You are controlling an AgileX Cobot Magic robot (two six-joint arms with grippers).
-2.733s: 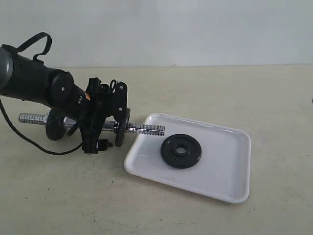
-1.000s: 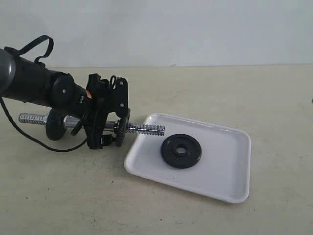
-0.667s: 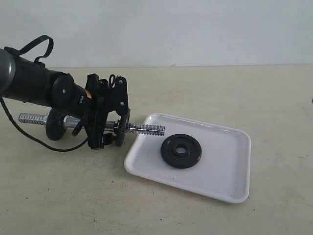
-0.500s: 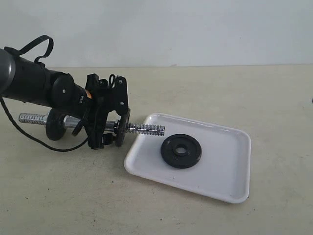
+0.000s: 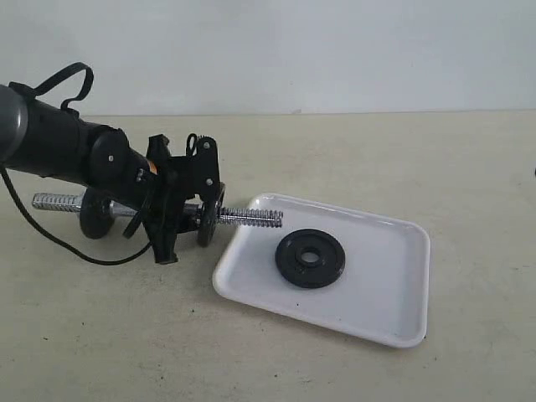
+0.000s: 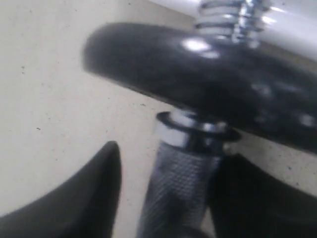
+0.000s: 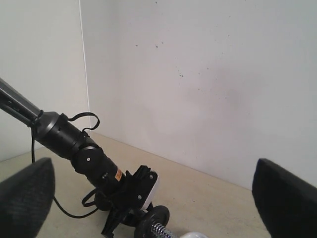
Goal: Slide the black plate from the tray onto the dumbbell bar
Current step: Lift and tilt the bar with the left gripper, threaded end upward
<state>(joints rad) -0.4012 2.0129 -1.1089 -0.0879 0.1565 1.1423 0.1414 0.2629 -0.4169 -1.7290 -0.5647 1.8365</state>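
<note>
Black plate (image 5: 291,260) is lying beside the dumbbell bar (image 5: 251,217), which my left hand (image 6: 171,168) is straddling, closing to grip it.

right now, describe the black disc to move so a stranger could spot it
Look for the white tray on the beige tabletop. The black plate lies flat inside it, alone, hole facing up. The other two black discs stand on edge on the dumbbell bar beside the tray.

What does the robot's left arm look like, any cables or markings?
The left arm is a black tube with round joints, grey at its far end. A black cable loops above it. A small orange label sits by the black left gripper.
</note>
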